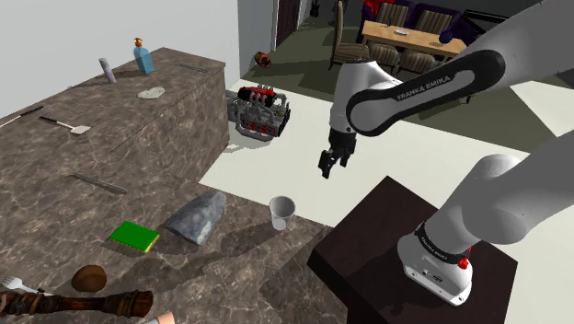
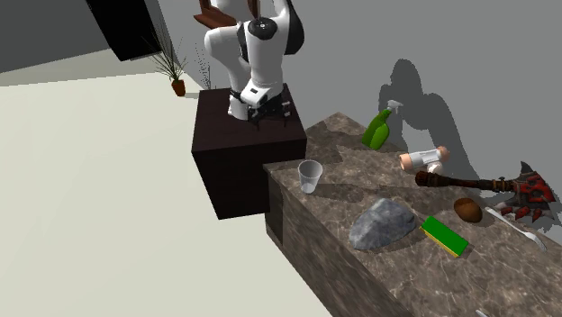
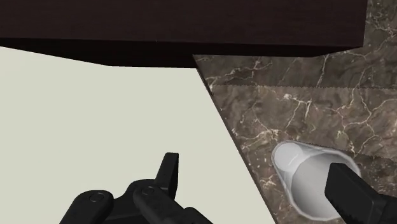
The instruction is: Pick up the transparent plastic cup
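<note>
The all-black two-finger gripper (image 1: 329, 162) is hanging in the air, its fingers (image 3: 168, 170) standing spread and gripping nothing. In the shoulder view the pale, translucent tapered cup (image 1: 281, 212) is standing upright, mouth up, between seven and eight o'clock of the gripper and apart from it, near the edge of the dark marbled stone counter (image 1: 138, 156). A grey rock-like lump (image 1: 196, 218) is lying at nine o'clock of the cup. The cup is looking light, thin-walled and smooth, likely flexing or slipping under a hard squeeze. A gentle pinch across the wall just under the rim is looking like the safest hold.

cup (image 1: 281, 212) on counter (image 1: 138, 161), near stand (image 1: 368, 241)
</note>
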You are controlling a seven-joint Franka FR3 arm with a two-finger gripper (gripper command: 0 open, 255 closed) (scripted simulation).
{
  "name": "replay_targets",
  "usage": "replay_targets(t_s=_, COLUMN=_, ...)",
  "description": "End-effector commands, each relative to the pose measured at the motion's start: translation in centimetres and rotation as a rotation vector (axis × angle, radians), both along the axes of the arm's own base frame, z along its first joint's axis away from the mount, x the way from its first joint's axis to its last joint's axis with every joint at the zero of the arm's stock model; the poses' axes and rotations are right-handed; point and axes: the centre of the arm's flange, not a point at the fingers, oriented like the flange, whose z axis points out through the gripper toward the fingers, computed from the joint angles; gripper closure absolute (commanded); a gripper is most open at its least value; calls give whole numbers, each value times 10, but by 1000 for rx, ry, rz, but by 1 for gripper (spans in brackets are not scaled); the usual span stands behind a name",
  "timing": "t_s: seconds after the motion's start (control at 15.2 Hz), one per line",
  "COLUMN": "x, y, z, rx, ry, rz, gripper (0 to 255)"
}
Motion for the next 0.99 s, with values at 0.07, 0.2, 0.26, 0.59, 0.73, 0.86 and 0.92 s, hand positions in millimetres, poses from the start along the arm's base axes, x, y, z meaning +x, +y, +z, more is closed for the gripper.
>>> replay_targets(t_s=0.07, x=11, y=16, z=-31, rx=12, ry=-15, rz=-8, gripper=0)
replay_targets(t_s=0.2, x=20, y=27, z=-52, rx=21, ry=-23, rz=-12, gripper=0)
replay_targets(t_s=0.26, x=24, y=33, z=-62, rx=25, ry=-27, rz=-14, gripper=0)
replay_targets(t_s=0.59, x=48, y=62, z=-113, rx=45, ry=-47, rz=-25, gripper=0)
replay_targets(t_s=0.73, x=58, y=73, z=-133, rx=53, ry=-55, rz=-30, gripper=0)
replay_targets(t_s=0.86, x=68, y=85, z=-153, rx=61, ry=-63, rz=-34, gripper=0)
replay_targets(t_s=0.92, x=68, y=86, z=-154, rx=62, ry=-64, rz=-34, gripper=0)
